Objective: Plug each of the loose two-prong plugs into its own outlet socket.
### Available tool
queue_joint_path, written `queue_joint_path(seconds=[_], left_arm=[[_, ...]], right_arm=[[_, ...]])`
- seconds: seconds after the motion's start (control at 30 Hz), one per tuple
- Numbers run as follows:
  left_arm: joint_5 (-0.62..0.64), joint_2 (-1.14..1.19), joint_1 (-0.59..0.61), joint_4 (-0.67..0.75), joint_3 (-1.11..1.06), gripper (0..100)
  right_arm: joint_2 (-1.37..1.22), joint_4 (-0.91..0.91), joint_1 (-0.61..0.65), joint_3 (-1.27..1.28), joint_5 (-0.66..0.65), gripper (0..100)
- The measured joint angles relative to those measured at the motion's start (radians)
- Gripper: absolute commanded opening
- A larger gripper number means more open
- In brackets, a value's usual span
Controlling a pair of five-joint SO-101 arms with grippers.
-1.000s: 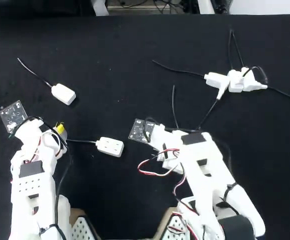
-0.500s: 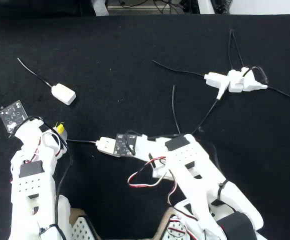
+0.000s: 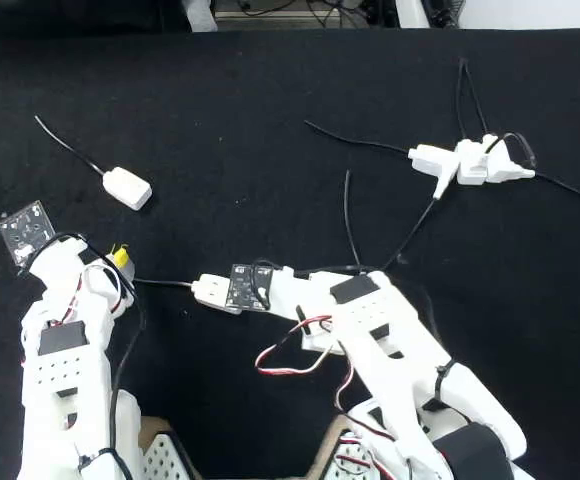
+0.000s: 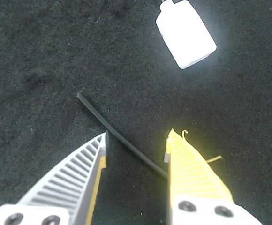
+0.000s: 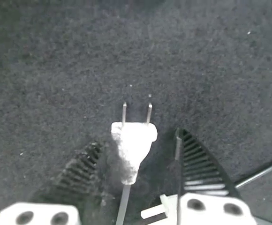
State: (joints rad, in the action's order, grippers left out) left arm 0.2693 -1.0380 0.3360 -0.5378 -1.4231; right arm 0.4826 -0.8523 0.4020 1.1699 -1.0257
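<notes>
I see a flat black table (image 3: 270, 90), a white plug (image 5: 132, 140) with silvery prongs, a white socket block (image 4: 186, 33) and a black cord (image 4: 118, 137). My right gripper (image 5: 137, 139) has black ribbed fingers (image 5: 197, 161). My left gripper (image 4: 137, 135) has one yellow finger (image 4: 192, 173) and one pale grey, ribbed.

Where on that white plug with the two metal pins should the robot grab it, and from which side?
Probably across the wide white body of the plug, just behind the prongs, coming from the cord end. The body narrows toward the cord, so the wider front offers a surer hold and leaves the prongs free. The right gripper is open astride it that way.
</notes>
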Motion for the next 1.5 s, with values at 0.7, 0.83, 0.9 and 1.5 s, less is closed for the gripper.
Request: queue_joint_path(seconds=[0.7,0.83,0.9,1.5], left_arm=[[0.000,0.000,0.000,0.000,0.000,21],[0.000,0.000,0.000,0.000,0.000,21],[0.000,0.000,0.000,0.000,0.000,21],[0.000,0.000,0.000,0.000,0.000,21]], right_arm=[[0.000,0.000,-0.058,0.000,-0.054,19.3],[0.000,0.025,-0.057,0.000,-0.054,18.6],[0.000,0.029,-0.057,0.000,-0.054,17.5],[0.074,-0.034,-0.035,-0.060,0.028,1.0]])
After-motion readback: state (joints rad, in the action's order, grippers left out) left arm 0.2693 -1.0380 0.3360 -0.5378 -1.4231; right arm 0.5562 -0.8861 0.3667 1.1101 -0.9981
